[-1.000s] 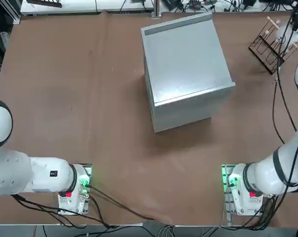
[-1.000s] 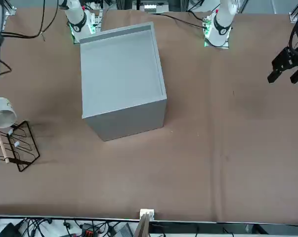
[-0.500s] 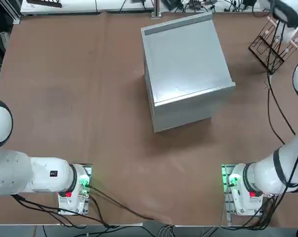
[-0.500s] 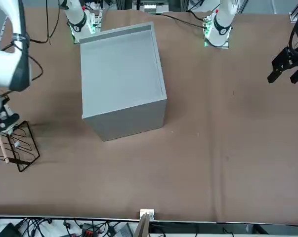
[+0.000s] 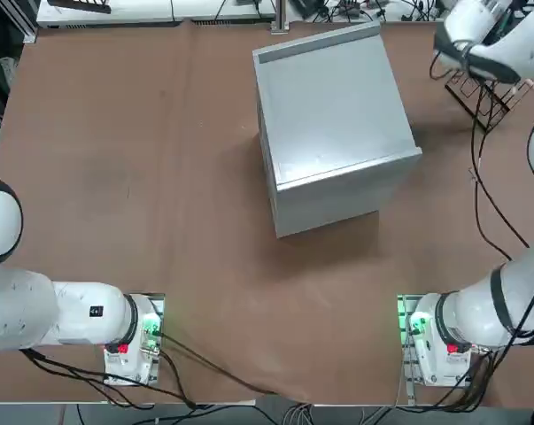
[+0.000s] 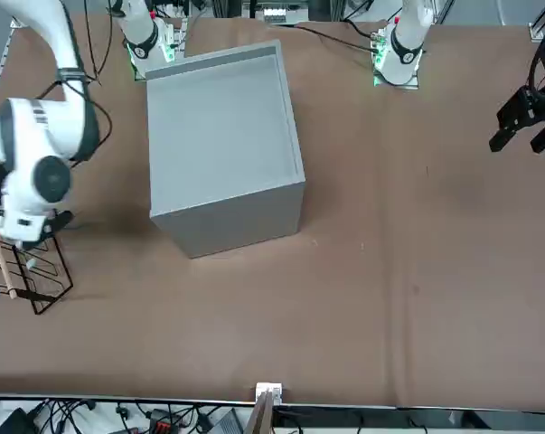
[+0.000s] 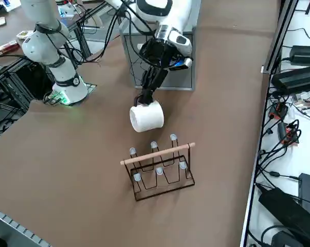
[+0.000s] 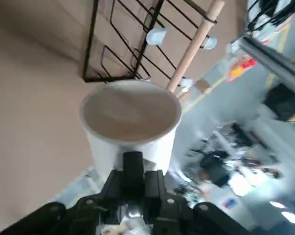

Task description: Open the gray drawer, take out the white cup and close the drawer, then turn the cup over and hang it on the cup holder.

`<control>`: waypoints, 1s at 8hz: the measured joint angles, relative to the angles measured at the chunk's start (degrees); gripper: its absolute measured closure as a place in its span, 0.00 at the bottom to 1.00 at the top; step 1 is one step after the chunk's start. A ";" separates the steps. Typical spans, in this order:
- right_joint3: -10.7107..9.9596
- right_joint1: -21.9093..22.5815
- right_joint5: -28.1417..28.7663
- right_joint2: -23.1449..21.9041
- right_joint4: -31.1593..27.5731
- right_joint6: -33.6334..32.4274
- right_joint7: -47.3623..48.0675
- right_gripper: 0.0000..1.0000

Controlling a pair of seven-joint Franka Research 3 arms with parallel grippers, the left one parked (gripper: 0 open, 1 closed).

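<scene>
Right pincer is clamped on the white cup, gripping it at the handle side, and carries it in the air just beside the cup holder, on the cabinet's side of it. A second ago the front camera saw the cup at the picture's edge above the rack; now the arm's white wrist has swung in over that spot and hides it. In the wrist view the cup shows its open round mouth, with the rack's wooden bar close behind.

The cup holder stands near the bench edge, at the far right corner in the top view. The gray cabinet is well apart from it, its drawer closed, with bare bench between.

The arm reaches from above, wrist bent, fingers slanting down toward the rack.
</scene>
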 joint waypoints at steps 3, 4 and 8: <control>0.72 -0.24 -18.47 -0.09 -8.58 -0.06 1.06 0.81; 0.72 -0.50 -23.07 0.18 -11.14 -0.10 1.15 0.81; 2.22 -0.60 -33.52 4.63 -13.23 -4.82 -2.76 0.81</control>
